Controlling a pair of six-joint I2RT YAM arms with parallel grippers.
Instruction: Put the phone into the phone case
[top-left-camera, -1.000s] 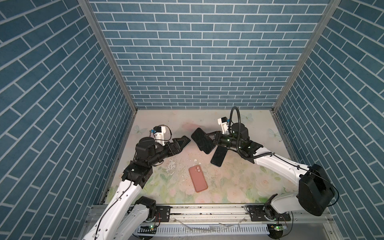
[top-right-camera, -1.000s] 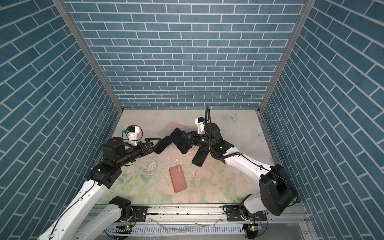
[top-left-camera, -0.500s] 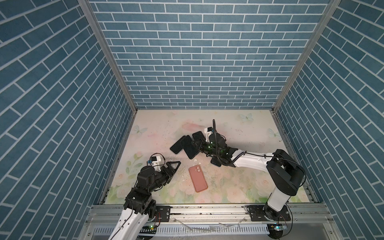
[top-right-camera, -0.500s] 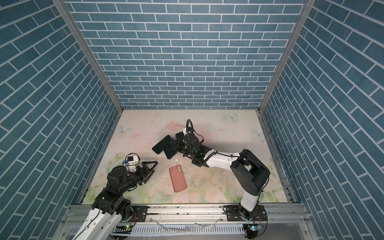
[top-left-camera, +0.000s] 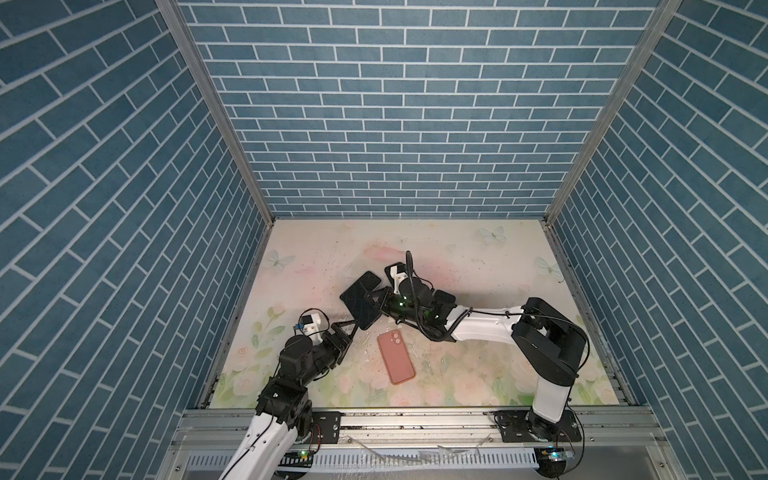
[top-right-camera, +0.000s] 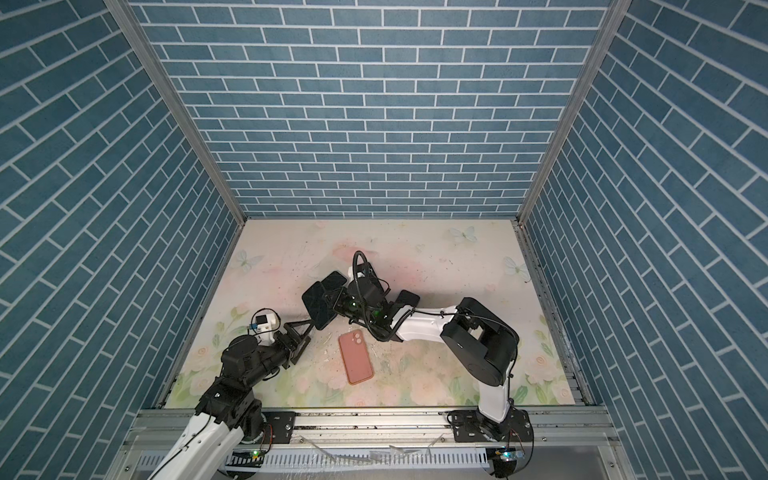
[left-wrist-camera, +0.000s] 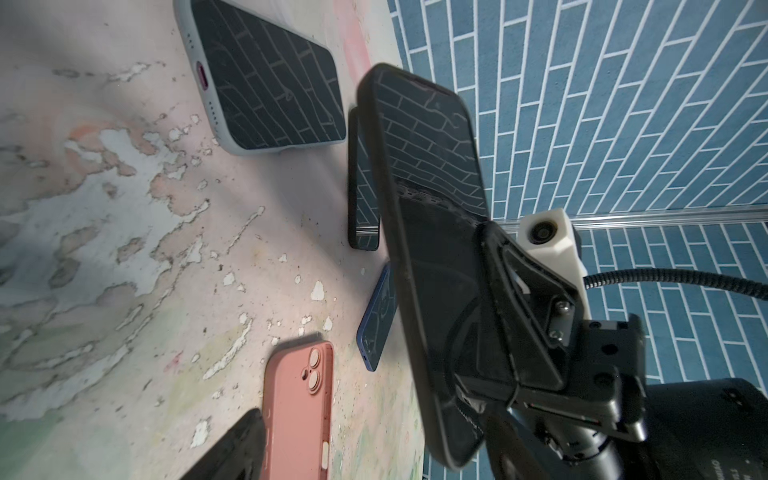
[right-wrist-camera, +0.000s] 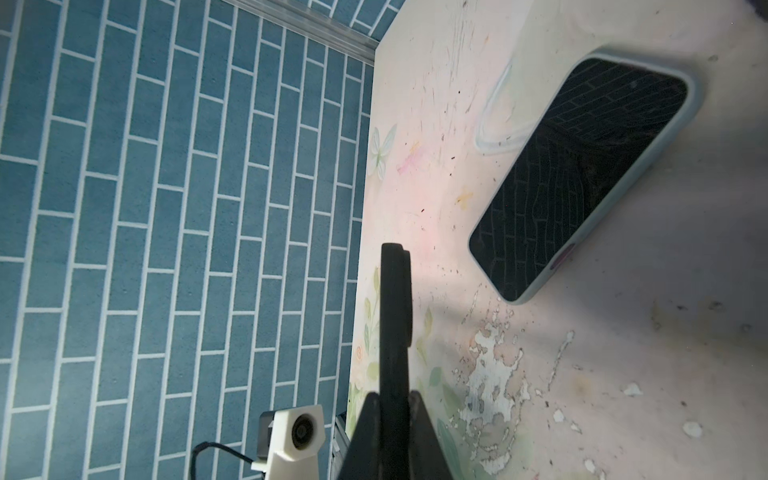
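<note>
Blue brick-patterned walls (top-left-camera: 395, 124) enclose a worn floral bench (top-left-camera: 478, 374). At its near edge, the left gripper (top-left-camera: 349, 334) is seen with its jaws spread and nothing between them. Half a second ago it was drawn back, and it has hardly moved since, while the lower corner of the black phone (top-left-camera: 359, 301) has been brought just beside its fingertips by the right gripper. A little to the right, the pink phone case (top-left-camera: 396, 357) lies flat, seemingly back up, and is untouched. Farther in, the phone is held clear of the bench, tilted and pinched at its edge by the right gripper (top-left-camera: 374, 301), whose hold has not been released. A handover or two-handed regrip is judged to be in preparation, and the phone has not yet been carried over the case. Beyond, a grey-cased phone (right-wrist-camera: 582, 174) lies screen up.
</note>
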